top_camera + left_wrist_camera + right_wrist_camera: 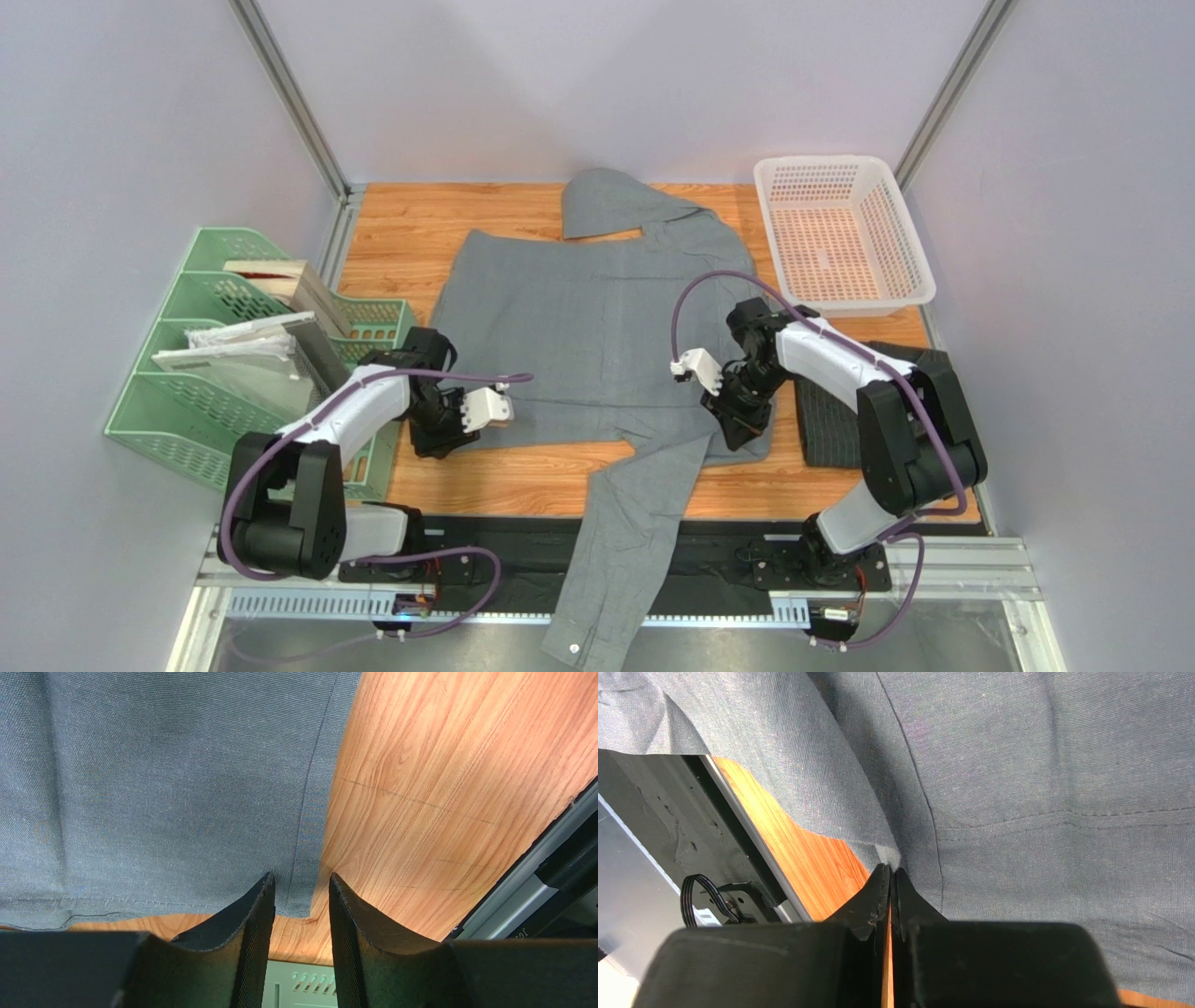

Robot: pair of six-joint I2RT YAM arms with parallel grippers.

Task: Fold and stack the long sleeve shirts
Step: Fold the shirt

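The mid-grey shirt (589, 336) lies spread flat on the wooden table (400, 231), with one sleeve (617, 560) hanging over the front edge. My left gripper (435, 431) is open at the shirt's near left hem corner. In the left wrist view the corner (298, 896) lies between the parted fingers of the gripper (300, 876). My right gripper (739, 423) is at the shirt's near right side. In the right wrist view it (892, 870) is shut on a fold of the grey cloth (1032, 777). The dark charcoal shirt (831, 427) lies folded at the right, partly under my right arm.
A white mesh basket (828, 165) stands at the back right. A green file rack (211, 378) holding papers stands left of the table, close to my left arm, and shows in the left wrist view (302, 983). The black base rail (477, 539) runs along the front edge.
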